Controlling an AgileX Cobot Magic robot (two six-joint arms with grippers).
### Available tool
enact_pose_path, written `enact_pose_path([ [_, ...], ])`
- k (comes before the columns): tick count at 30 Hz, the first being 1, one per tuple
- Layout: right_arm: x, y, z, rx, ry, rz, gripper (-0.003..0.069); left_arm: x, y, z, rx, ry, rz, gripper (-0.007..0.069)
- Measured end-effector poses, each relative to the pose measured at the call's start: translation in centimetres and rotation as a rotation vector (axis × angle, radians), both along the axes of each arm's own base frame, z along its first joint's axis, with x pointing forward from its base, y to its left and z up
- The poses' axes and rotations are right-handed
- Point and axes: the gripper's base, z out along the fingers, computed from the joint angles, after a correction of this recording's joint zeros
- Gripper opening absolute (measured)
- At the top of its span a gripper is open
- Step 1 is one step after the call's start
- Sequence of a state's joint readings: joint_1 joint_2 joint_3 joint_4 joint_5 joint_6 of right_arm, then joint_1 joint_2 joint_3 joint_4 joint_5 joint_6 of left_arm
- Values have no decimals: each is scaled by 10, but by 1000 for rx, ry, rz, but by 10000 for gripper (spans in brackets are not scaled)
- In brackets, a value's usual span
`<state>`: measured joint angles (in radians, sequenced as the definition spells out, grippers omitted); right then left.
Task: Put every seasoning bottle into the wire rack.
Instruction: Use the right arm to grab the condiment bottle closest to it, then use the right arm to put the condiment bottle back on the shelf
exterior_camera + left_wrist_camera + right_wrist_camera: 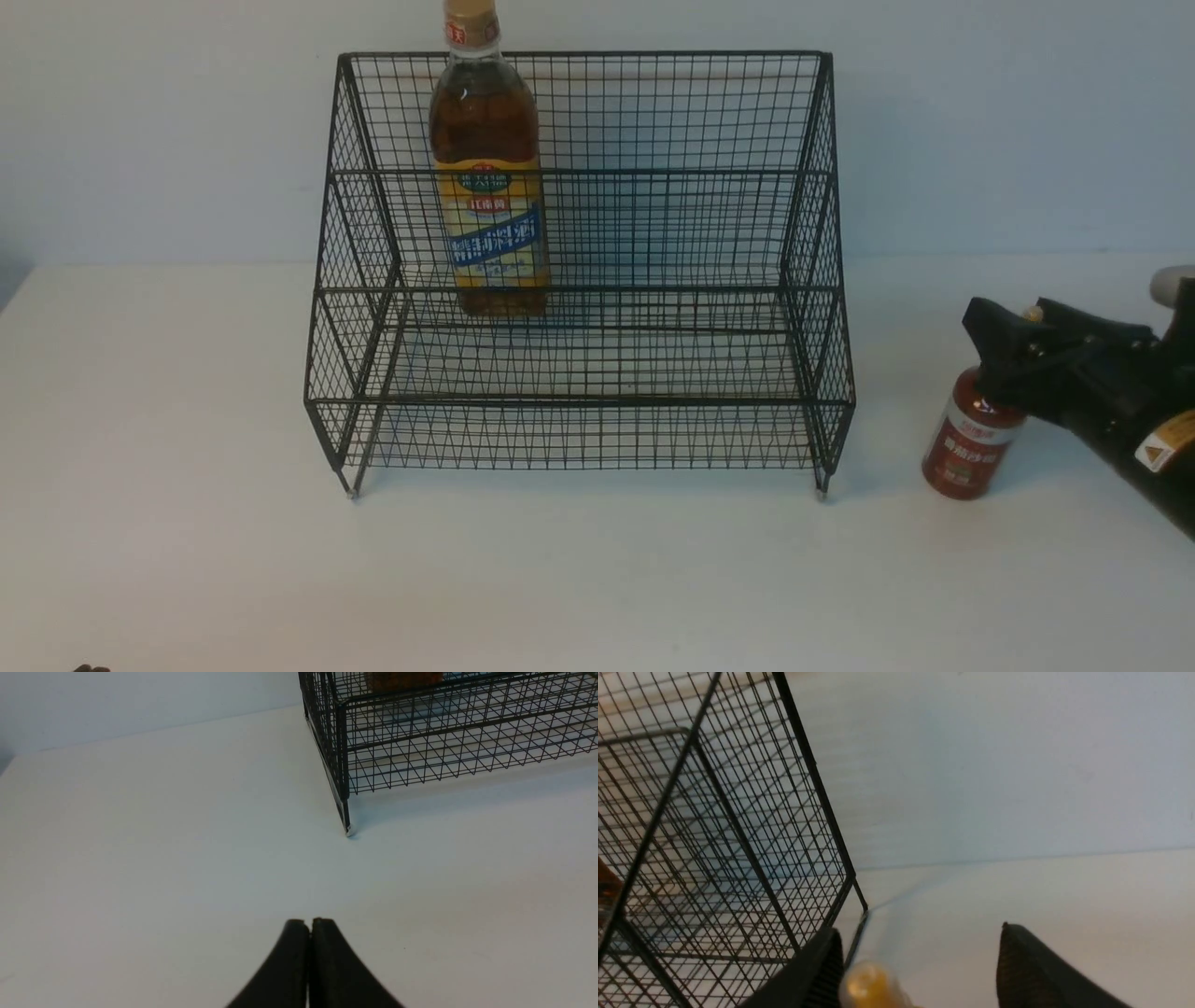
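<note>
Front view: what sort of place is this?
Probably a robot lab test bench, not a real kitchen: white table, plain wall, and the right gripper at the red sauce bottle beside a wire rack.

L end effector closed (rack ahead).

A plain white surface fills the foreground and meets a pale bluish wall behind it along a straight horizontal seam.
</note>
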<state>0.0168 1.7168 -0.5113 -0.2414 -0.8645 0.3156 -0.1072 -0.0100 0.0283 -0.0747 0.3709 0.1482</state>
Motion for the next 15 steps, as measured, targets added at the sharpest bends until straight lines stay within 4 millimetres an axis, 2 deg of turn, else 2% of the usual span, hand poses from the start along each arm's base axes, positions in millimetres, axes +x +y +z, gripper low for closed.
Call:
enact_pose_path([
  [1, 0, 0, 0, -2, 1, 3, 321, 0, 0, 0, 0, 0, 0, -12],
  [2, -1, 2, 2, -14, -1, 20, 258, 0, 0, 0, 0, 0, 0, -12],
  [7, -6, 3, 14, -65, 21, 52, 263, 0, 0, 0, 0, 0, 0, -12],
  [10, -15, 2, 40, -91, -26, 47, 263, 0, 0, 0, 0, 0, 0, -12],
  [15, -45, 1, 102, -66, -207, 30, 263, 0, 0, 0, 0, 0, 0, -12],
])
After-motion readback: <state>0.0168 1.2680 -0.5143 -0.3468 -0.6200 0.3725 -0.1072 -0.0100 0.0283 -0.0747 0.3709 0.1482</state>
